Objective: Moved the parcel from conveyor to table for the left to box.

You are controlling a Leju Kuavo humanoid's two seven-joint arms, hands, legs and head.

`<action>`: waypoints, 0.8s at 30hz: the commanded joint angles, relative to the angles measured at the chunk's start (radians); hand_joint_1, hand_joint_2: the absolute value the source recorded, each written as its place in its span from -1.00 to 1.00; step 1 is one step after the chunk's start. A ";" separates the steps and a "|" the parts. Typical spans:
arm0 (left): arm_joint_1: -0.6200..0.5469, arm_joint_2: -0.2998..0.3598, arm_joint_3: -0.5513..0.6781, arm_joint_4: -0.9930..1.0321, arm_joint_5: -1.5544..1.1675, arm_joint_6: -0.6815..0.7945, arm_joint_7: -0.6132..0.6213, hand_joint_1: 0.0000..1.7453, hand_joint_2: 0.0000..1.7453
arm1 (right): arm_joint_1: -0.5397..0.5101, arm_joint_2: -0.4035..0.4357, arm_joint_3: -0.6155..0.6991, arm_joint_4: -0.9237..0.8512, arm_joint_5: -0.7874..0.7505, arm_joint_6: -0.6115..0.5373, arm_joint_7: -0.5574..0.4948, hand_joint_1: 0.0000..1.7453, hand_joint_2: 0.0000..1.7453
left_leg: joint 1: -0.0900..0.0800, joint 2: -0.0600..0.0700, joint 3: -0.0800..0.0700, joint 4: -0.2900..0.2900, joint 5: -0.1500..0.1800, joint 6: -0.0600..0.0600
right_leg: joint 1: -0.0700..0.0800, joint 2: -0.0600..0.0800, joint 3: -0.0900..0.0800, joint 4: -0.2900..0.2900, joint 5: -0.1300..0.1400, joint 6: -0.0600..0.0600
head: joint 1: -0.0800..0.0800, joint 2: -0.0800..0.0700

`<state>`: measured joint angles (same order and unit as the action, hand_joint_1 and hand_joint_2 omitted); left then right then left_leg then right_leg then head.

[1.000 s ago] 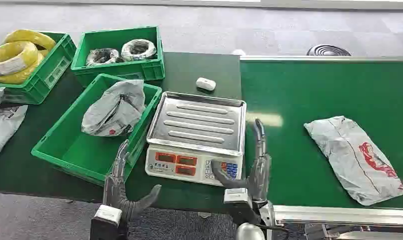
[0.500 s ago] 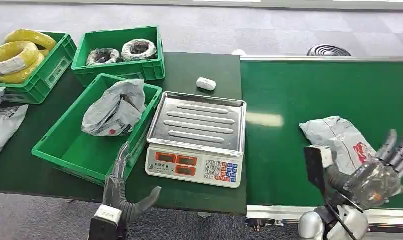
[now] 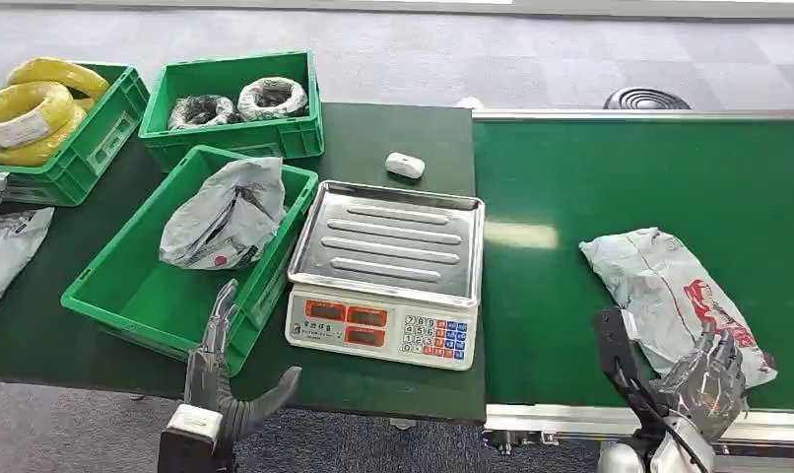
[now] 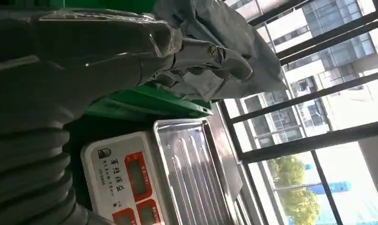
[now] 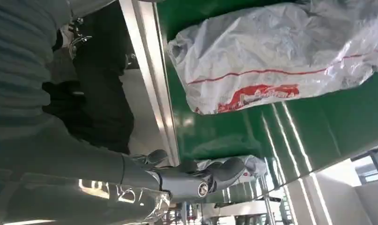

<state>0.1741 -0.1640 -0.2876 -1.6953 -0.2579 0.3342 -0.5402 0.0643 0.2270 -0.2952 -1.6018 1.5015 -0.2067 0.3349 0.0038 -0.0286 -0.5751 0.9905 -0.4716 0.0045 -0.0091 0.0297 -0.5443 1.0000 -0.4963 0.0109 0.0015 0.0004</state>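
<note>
Right hand [image 3: 710, 379] hovers at the conveyor [image 3: 570, 177] near edge, fingers spread, empty, over the parcel [image 3: 674, 291] lying on the belt. Left hand [image 3: 226, 379], splayed and empty, sits beside the scale [image 3: 385, 271].

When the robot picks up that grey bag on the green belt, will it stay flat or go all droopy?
Probably droopy: the grey parcel on the conveyor is a wrinkled plastic bag, so it should sag around the right hand. Its shiny skin may be a bit slippery. It looks lumpy rather than round, so it likely won't roll.
</note>
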 commanded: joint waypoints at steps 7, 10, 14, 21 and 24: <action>-0.006 -0.002 0.035 0.016 -0.018 -0.028 0.016 -1.00 1.00 | -0.061 -0.050 -0.002 0.092 0.010 -0.102 0.016 -1.00 1.00 | 0.000 0.004 0.001 -0.002 0.001 -0.001 | 0.001 -0.002 0.001 -0.003 0.001 0.000 | 0.000 0.000; -0.008 0.003 0.028 0.028 -0.013 -0.023 0.008 -1.00 1.00 | -0.097 -0.059 -0.054 0.129 -0.016 -0.145 -0.025 -1.00 1.00 | 0.000 0.003 0.002 -0.002 0.001 0.000 | 0.000 -0.002 0.002 -0.003 0.001 0.000 | 0.000 0.000; -0.008 0.003 0.028 0.028 -0.013 -0.023 0.008 -1.00 1.00 | -0.097 -0.059 -0.054 0.129 -0.016 -0.145 -0.025 -1.00 1.00 | 0.000 0.001 0.001 -0.002 0.001 0.000 | 0.000 -0.003 0.002 -0.002 0.001 0.000 | 0.000 0.000; -0.044 -0.002 0.016 0.060 0.002 -0.060 -0.005 -1.00 1.00 | -0.341 -0.172 -0.204 0.472 -0.048 -0.220 -0.136 -1.00 1.00 | 0.000 0.003 0.002 -0.002 0.002 0.000 | 0.000 -0.002 0.002 -0.004 0.003 0.001 | 0.000 0.000; -0.059 -0.002 0.019 0.070 -0.002 -0.083 0.001 -1.00 1.00 | -0.463 -0.213 -0.206 0.702 -0.040 -0.206 -0.147 -1.00 1.00 | 0.000 0.005 0.002 -0.002 0.001 0.000 | 0.000 0.002 0.002 -0.003 0.003 0.001 | 0.000 0.000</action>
<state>0.1618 -0.1728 -0.2678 -1.6968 -0.2628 0.2819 -0.5447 -0.1219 0.1248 -0.3997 -1.4167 1.4706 -0.4284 0.2321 0.0037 -0.0281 -0.5747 0.9907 -0.4714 0.0047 -0.0093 0.0299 -0.5436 1.0000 -0.4957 0.0113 0.0012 0.0004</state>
